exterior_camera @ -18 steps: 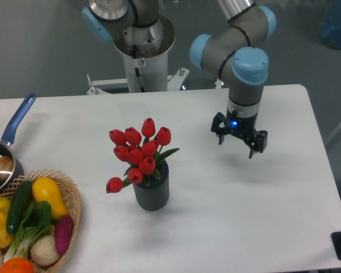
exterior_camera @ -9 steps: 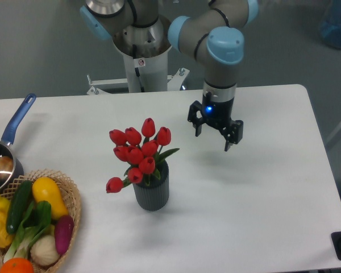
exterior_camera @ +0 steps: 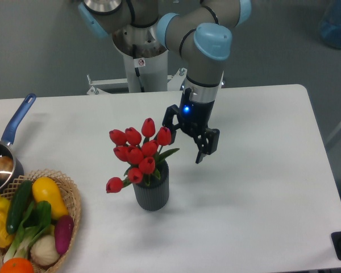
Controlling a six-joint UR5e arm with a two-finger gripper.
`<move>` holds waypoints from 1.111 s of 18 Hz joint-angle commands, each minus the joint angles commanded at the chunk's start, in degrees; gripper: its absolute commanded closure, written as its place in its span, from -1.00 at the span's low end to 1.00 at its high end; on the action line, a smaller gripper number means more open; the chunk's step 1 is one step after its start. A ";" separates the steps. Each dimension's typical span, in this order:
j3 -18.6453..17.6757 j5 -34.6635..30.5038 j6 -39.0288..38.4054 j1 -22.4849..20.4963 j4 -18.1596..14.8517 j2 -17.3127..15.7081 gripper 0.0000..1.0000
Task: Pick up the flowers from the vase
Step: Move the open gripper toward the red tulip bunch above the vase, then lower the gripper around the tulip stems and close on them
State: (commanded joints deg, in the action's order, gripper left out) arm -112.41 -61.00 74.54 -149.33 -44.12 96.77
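From the fixed camera the gripper [exterior_camera: 184, 139], jaws spread wide and empty, hovers at two o'clock of the flowers [exterior_camera: 137, 153] standing in the vase [exterior_camera: 152, 190] mid-table, which looks like the approach; next it must close around the bunch.

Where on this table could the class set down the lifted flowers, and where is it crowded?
Bare tabletop lies right of the vase to the far edge, and behind the flowers leftward. The left front corner is crowded by the basket and saucepan.
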 joint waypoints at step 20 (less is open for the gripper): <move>-0.26 26.54 -1.68 -2.98 -0.35 5.61 -1.00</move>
State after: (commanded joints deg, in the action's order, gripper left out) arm -112.67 -34.46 72.86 -152.31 -44.47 102.38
